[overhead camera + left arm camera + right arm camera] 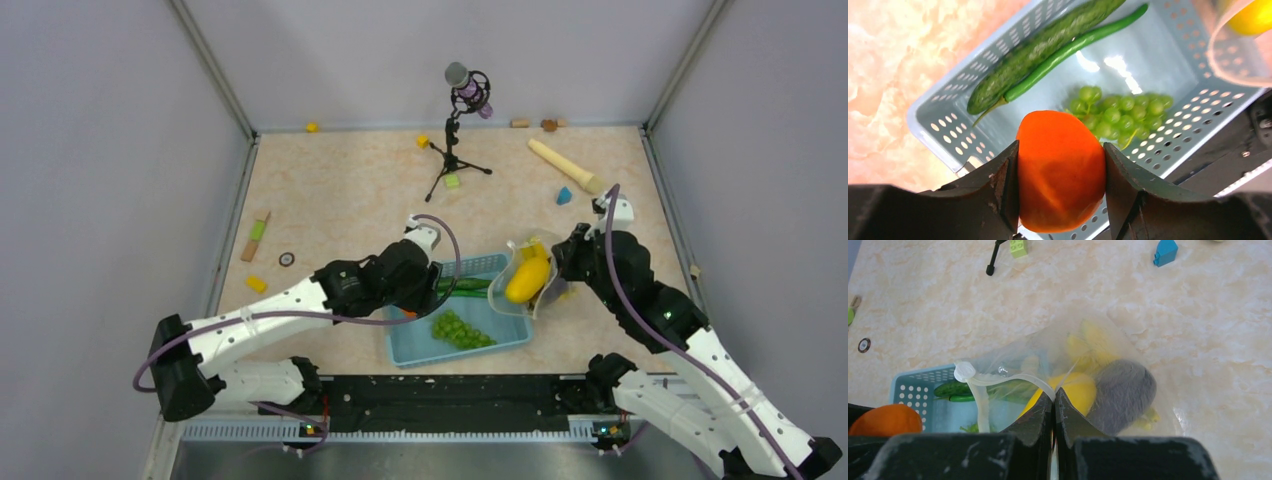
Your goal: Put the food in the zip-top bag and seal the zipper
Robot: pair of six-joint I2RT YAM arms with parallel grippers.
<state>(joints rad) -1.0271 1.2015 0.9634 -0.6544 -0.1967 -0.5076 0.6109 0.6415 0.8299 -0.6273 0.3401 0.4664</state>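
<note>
From above, the light blue basket (505, 345) sits at 6 o'clock on the table (350, 190). The green grapes (460, 330) lie inside it and the green cucumber (468, 285) lies along its 12 o'clock wall. The left tool (418, 295) is at the basket's 9 o'clock rim. At the basket's 3 o'clock corner the right tool (556, 266) holds up the zip-top bag (515, 300), with a yellow oval fruit (527, 280) inside. The left wrist view shows the left tool (1060, 146) clamped on the orange (1060, 172), one finger on each side, above the basket (938, 125). The cucumber (1038, 55) and a slim green pod (1073, 47) lie at 12 o'clock from the orange, the grapes (1118, 112) at 2 o'clock. In the right wrist view the right tool (1054, 397) is pressed together on the bag's mouth, where the whitish zipper (1013, 380) runs into its fingers. The bag (1058, 340) holds the yellow oval fruit (1080, 390), a dark eggplant (1125, 395) at its 3 o'clock, and more yellow at 12 o'clock, too blurred through the plastic to name. The orange (885, 420) shows at 9 o'clock.
</note>
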